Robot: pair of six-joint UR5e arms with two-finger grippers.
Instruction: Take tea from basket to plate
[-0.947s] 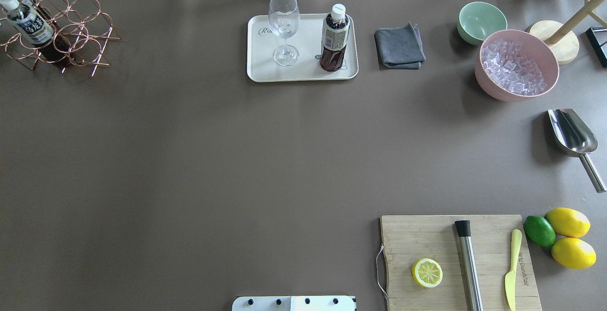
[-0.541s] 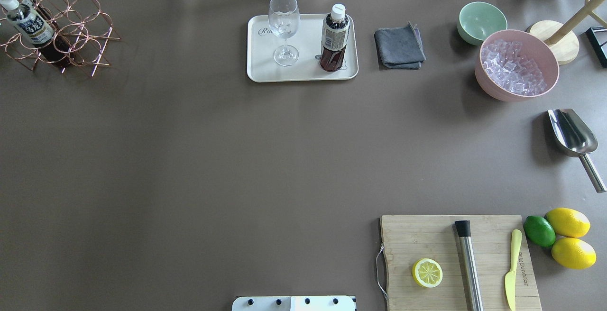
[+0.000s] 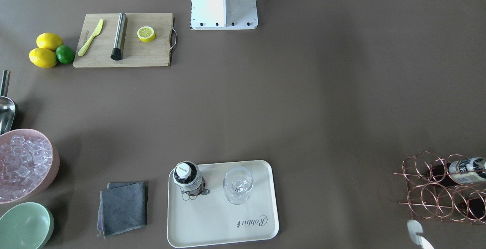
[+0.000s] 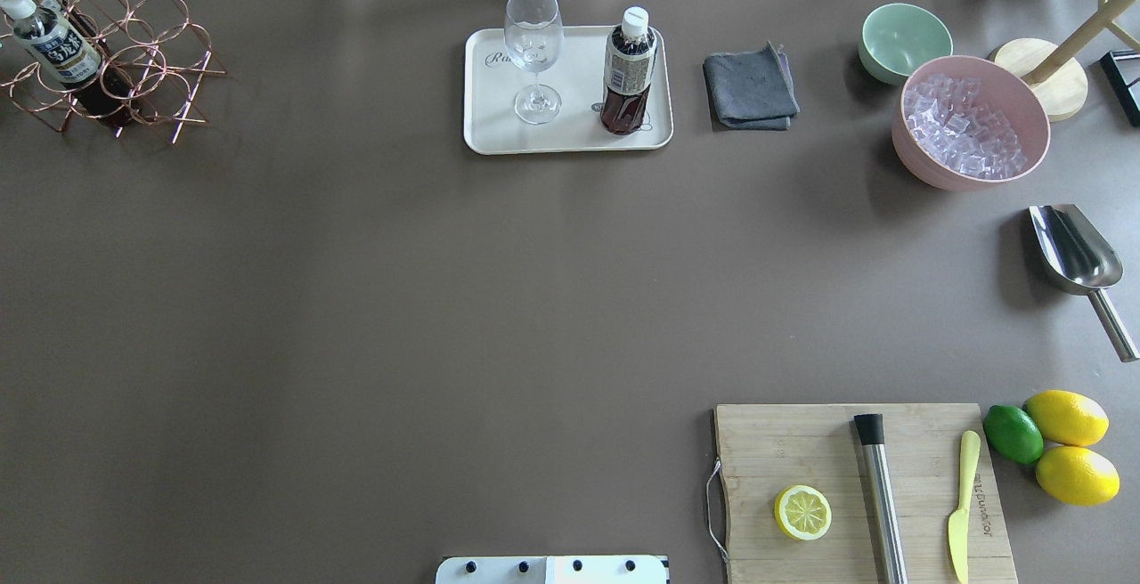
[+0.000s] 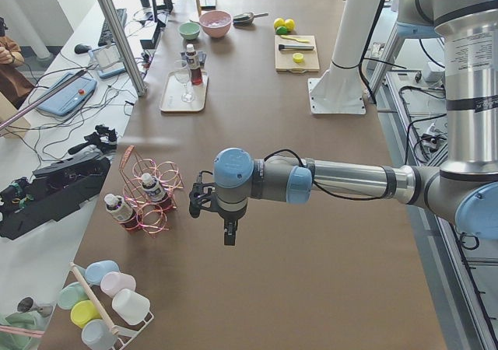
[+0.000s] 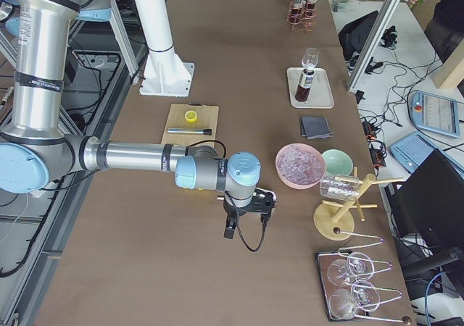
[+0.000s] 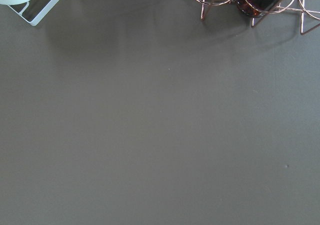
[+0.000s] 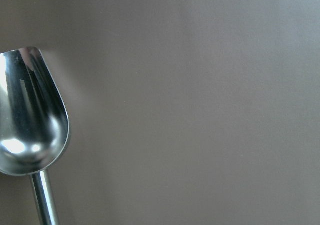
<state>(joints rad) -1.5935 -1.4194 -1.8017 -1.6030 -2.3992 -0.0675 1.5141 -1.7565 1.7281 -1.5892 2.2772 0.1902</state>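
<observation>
One tea bottle [image 4: 629,68] stands upright on the cream plate [image 4: 499,134], next to a wine glass [image 4: 533,50]; it also shows in the front view [image 3: 187,176] on the plate [image 3: 212,226]. The copper wire basket [image 4: 142,59] at the far left holds two more tea bottles [image 4: 55,43]. My left gripper [image 5: 226,237] hangs over bare table beside the basket [image 5: 156,198], apart from it. My right gripper [image 6: 229,232] hangs over the table near the pink bowl [image 6: 299,164]. Both show only in side views, so I cannot tell whether they are open or shut.
A grey cloth [image 4: 750,87], green bowl [image 4: 904,39] and pink bowl of ice [image 4: 971,121] stand at the back right. A metal scoop [image 4: 1078,255] lies at the right. A cutting board [image 4: 859,490] with half lemon, muddler and knife is near the front right, with lemons and a lime [image 4: 1013,433] beside it.
</observation>
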